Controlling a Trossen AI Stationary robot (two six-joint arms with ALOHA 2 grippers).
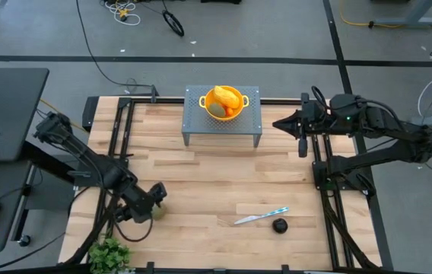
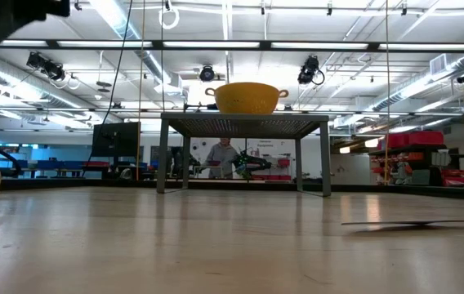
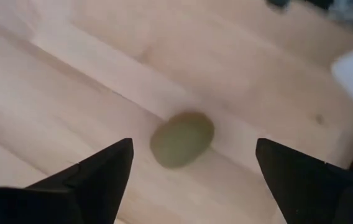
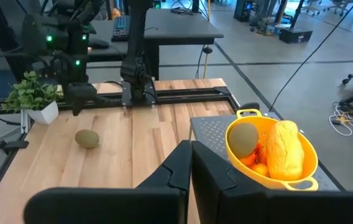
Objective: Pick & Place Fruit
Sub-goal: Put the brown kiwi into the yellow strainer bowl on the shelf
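Note:
One olive-brown oval fruit [image 3: 183, 138] lies on the wooden table near its left front corner, also seen in the high view [image 1: 157, 214]. My left gripper [image 3: 192, 171] hovers above it, open, a finger on each side and clear of it. A dark round fruit [image 1: 279, 225] lies at the front right. The yellow bowl [image 4: 270, 155] holds another olive oval [image 4: 245, 138], a yellow-orange oblong [image 4: 285, 149] and small orange pieces [image 4: 254, 163]. My right gripper [image 4: 191, 168] is shut and waits raised at the far right.
The bowl [image 1: 223, 103] stands on a grey perforated stand [image 1: 222, 125] at the table's far middle. A silver knife with a pale blue handle [image 1: 262, 216] lies beside the dark fruit. A small potted plant [image 1: 108, 253] sits at the front left corner.

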